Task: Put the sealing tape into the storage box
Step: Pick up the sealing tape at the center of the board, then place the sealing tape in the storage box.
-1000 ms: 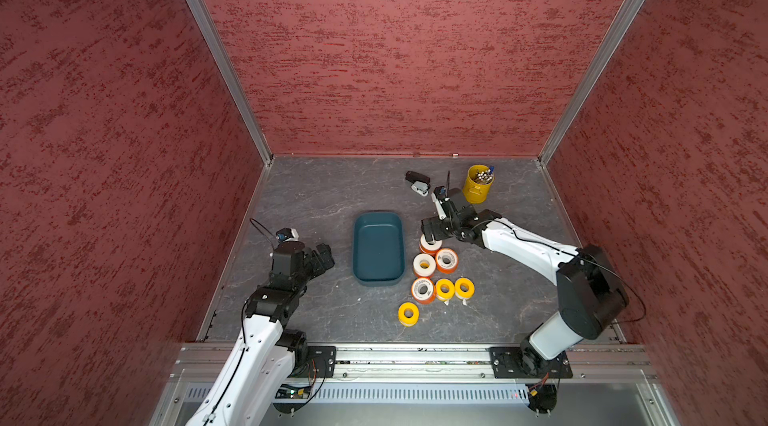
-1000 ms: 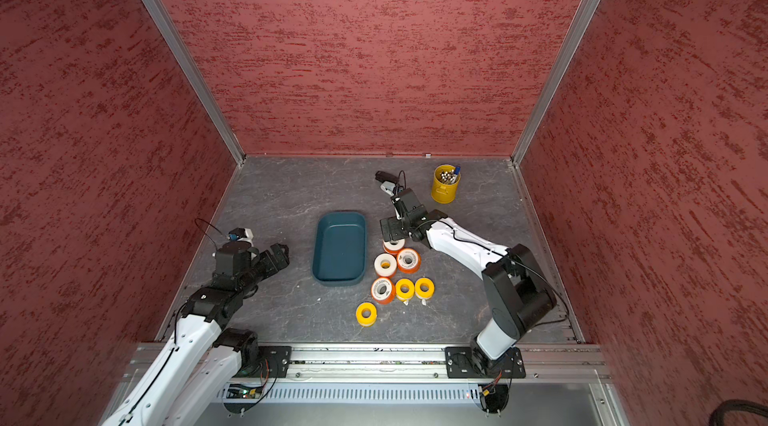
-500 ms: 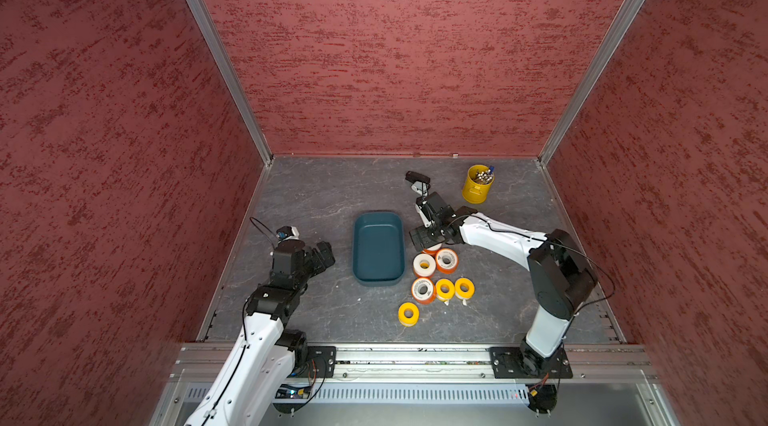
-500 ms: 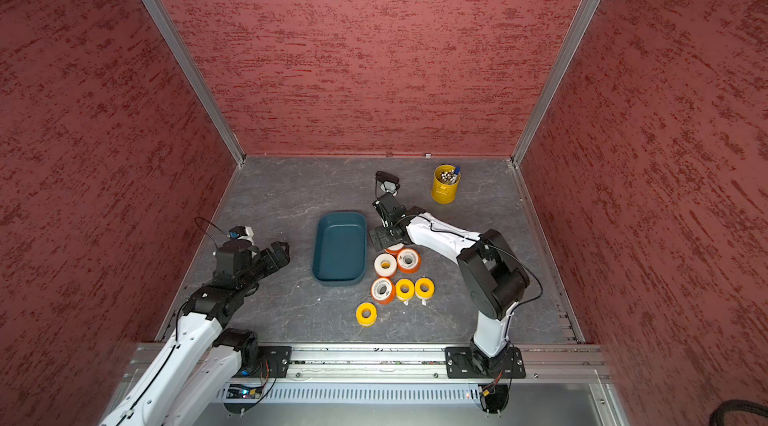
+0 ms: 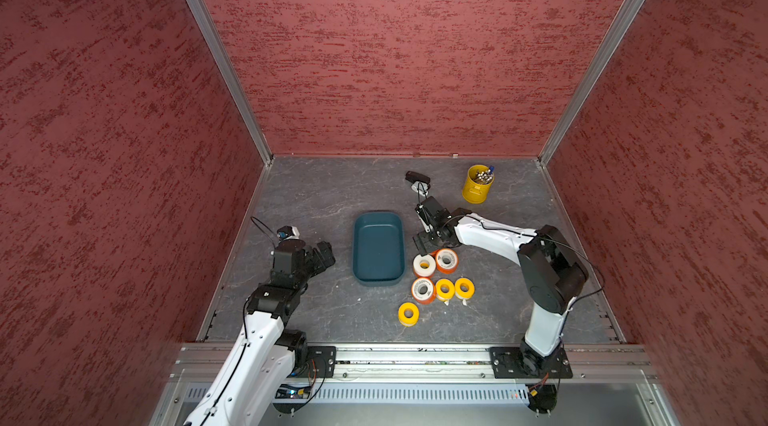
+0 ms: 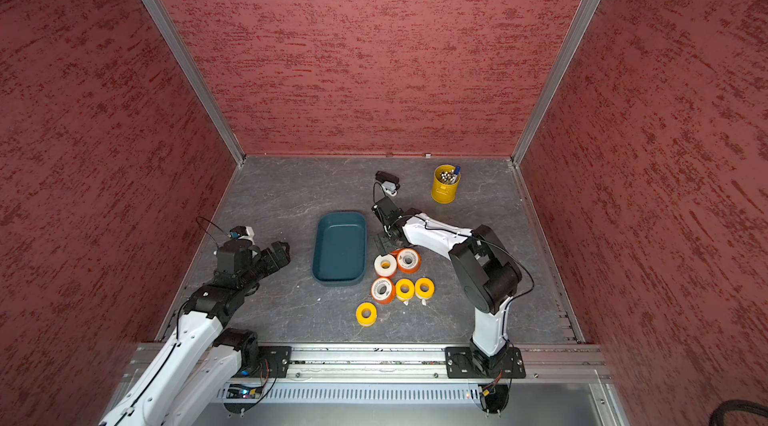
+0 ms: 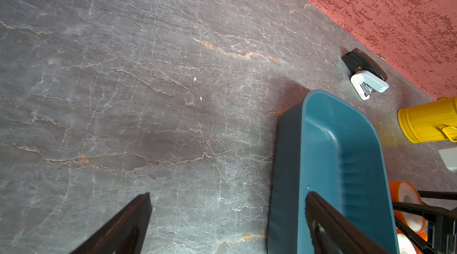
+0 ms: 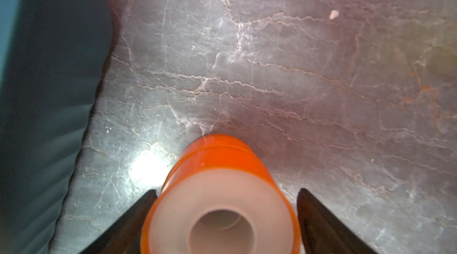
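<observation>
The teal storage box (image 5: pixel 378 247) (image 6: pixel 340 247) lies empty mid-table. To its right sit the sealing tape rolls: orange-sided ones (image 5: pixel 446 260) (image 5: pixel 423 289), a white-faced one (image 5: pixel 424 265) and yellow ones (image 5: pixel 445 289) (image 5: pixel 408 313). My right gripper (image 5: pixel 424 242) (image 8: pixel 227 190) is lowered beside the box, open around an orange roll (image 8: pixel 217 161). One finger touches it and a small gap shows at the other. That roll is hidden under the gripper in both top views. My left gripper (image 5: pixel 326 251) (image 7: pixel 228 194) hangs open and empty left of the box (image 7: pixel 329 156).
A yellow pen cup (image 5: pixel 478 185) stands at the back right. A black-and-white stapler-like item (image 5: pixel 417 181) lies behind the box. The box wall (image 8: pixel 49 91) runs close beside the right gripper. Red walls close in three sides.
My right gripper has come down over the orange roll, with its jaws narrower than before. The left arm has not moved.
</observation>
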Controlling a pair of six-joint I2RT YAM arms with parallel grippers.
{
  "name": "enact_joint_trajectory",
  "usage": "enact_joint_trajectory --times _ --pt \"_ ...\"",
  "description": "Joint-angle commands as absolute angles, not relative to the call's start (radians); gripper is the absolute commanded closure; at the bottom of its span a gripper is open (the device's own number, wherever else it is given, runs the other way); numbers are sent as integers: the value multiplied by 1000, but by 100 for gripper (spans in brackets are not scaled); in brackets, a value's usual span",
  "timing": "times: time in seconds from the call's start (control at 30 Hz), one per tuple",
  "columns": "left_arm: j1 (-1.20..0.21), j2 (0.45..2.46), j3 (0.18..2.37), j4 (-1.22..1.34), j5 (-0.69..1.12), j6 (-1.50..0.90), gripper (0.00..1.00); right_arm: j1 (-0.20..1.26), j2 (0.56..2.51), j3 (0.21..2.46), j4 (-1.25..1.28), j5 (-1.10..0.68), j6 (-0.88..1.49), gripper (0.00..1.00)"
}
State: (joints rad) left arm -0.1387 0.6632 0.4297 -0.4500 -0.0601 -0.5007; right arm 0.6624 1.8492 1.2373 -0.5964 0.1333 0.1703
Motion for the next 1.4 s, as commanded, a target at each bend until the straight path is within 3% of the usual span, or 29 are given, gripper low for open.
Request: enact_joint_trajectory --times 0.0,0.23,0.5,0.77,1.37 --pt "-137 664 423 -430 -60 -504 0 670 1842 1266 -606 154 162 20" --pt "-138 667 424 -430 -66 -504 0 670 1809 1272 -613 155 156 28" --pt "-141 670 425 -429 -69 -505 0 670 1736 1318 -662 169 140 29" --pt "-146 676 426 -428 -75 -506 0 676 1742 1429 -682 58 155 32" --pt "-147 666 423 -431 -84 -508 0 832 2131 1885 -792 23 130 32"
